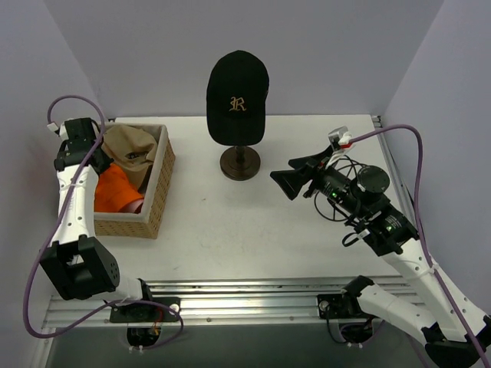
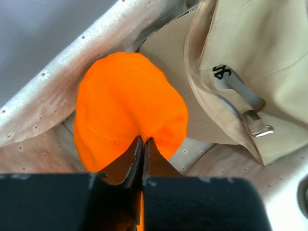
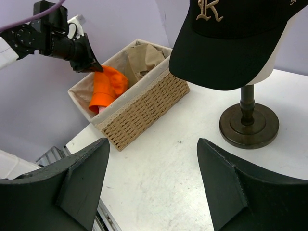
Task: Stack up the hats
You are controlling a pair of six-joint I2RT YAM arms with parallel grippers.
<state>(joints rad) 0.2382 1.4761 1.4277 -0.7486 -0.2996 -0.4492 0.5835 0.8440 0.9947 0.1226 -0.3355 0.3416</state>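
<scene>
- Three hats show plainly: black cap [image 1: 238, 96] on the head form [image 3: 276, 53] at the far middle of the desk [image 1: 230, 238], and tan cap [image 1: 132, 146] and orange hat [image 1: 115, 192] in the basket [image 1: 159, 184] at the left.
- Basket: woven, with a pale flowered cloth liner.
  - The tan cap lies at the far end, its strap and buckle turned up.
  - The orange hat lies at the near end, touching the tan cap's brim.
  - A sliver of pale pink [image 1: 136, 205] shows under the orange hat. It is probably the fourth hat, but too little shows to be sure.
- Left hand [image 2: 143, 142]: fingers pressed together, pinching a fold of the orange hat's crown. Creases in the fabric run up from the pinch.
- Right hand [image 1: 284, 176]: spread wide and empty, hovering over the desk right of the stand [image 1: 240, 162] and facing the basket.
- Handling, judged:
  - All hats look light and soft. The orange one is floppy with no stiff brim in view, so it should sag and swing from a one-point pinch.
  - A thin fold could slip out, so a deeper bite of doubled fabric would be safer.
  - The two caps have stiff brims, which look the better place to grip. The tan cap's strap could snag on the liner.
- Stacking, judged:
  - The black cap sits upright on the form as the base.
  - The orange hat needs its opening facing down to seat over it, and the free hand could spread it.
</scene>
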